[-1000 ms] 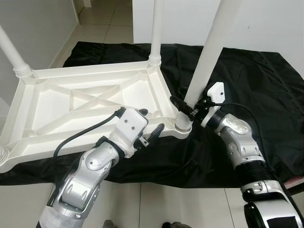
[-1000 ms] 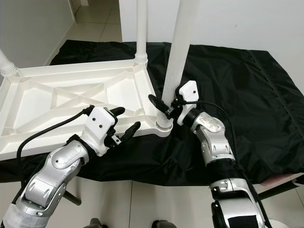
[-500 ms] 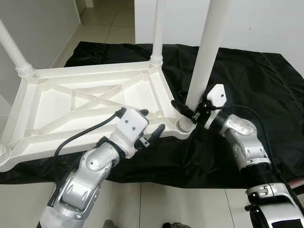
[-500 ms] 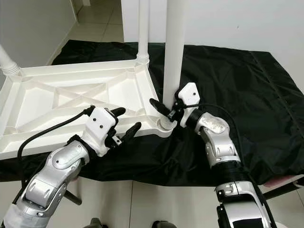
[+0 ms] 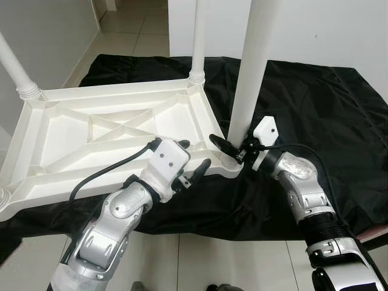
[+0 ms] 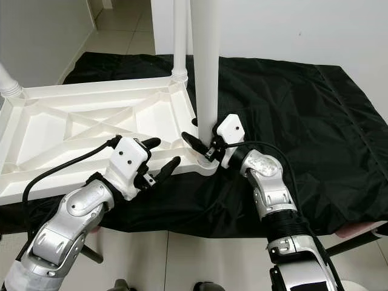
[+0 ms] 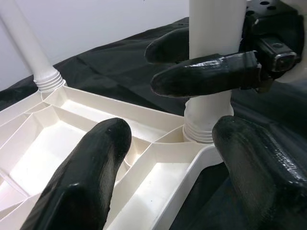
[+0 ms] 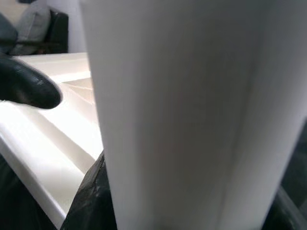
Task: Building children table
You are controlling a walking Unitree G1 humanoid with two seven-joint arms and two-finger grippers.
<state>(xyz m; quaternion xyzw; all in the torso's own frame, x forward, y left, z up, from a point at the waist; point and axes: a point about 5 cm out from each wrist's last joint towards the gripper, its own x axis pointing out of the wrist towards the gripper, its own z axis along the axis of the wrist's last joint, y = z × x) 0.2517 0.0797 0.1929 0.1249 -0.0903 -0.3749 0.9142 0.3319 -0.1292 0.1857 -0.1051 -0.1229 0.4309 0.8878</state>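
The right gripper [image 5: 229, 150] has its black fingers [image 7: 206, 79] pinched around the base of the nearest white leg [image 5: 245, 79], just above its threaded collar at the tabletop's near right corner. A second ago this leg leaned toward one o'clock; half a second ago it leaned less, and now it stands almost straight at twelve o'clock, with the wrist swung in toward the corner. I judge the leg is being squared up in its socket so the thread can bite.

The left gripper [image 5: 193, 162], fingers spread and holding nothing, hovers over the near rim at about nine o'clock from that corner, unchanged.

The upturned white tabletop [image 5: 91, 130] lies ribs-up on a black cloth [image 5: 315, 103], with other legs already standing at its far corners.
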